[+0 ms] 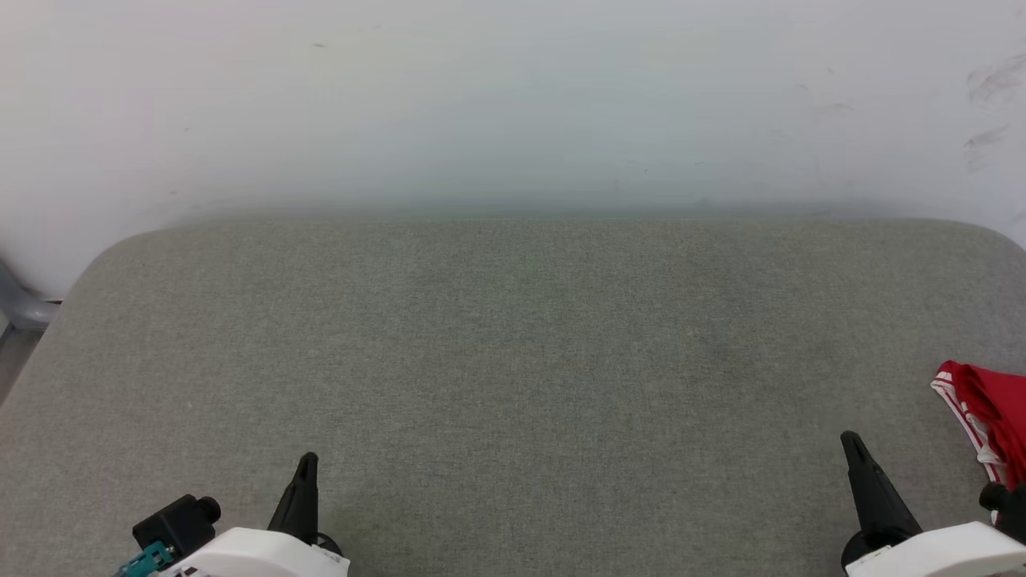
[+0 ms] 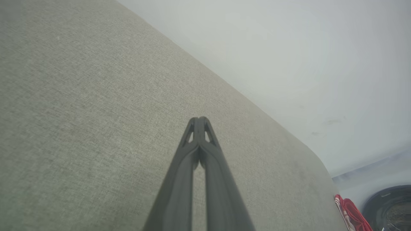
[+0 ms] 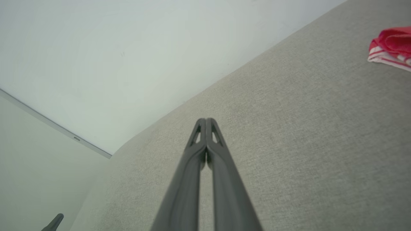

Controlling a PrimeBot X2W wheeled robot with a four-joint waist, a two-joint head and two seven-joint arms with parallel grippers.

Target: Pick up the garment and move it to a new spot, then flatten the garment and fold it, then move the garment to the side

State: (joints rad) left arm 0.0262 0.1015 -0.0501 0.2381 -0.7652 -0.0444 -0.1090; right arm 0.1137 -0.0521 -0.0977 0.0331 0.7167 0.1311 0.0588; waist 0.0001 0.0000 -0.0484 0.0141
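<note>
Both grippers sit at the near edge of the cushion. The left gripper is toward the near left corner and the right gripper toward the near right. Each has its two long dark fingers pressed together tip to tip, closed on nothing, with only a thin slit between the shanks lower down. The fingers are smooth matte plastic that tapers to a point, with small triangular cut-outs just behind the tips.

The garment lies bunched at the cushion's right edge. It is near the right gripper, a little ahead of it and to its right, and does not touch it. It is well apart from the left gripper. What shows of it is a crumpled fold of shiny red cloth with a band of red-and-white striped trim along its near-left border; the rest runs out of the head view. In the right wrist view it sits toward the upper right, away from the closed fingertips.

The cushion is a broad pad covered in grey-green woven cloth with a fine, even weave, flat on top, with rounded far corners. Behind its far edge rises a plain pale wall, with a few dark scuff marks near its upper right.
</note>
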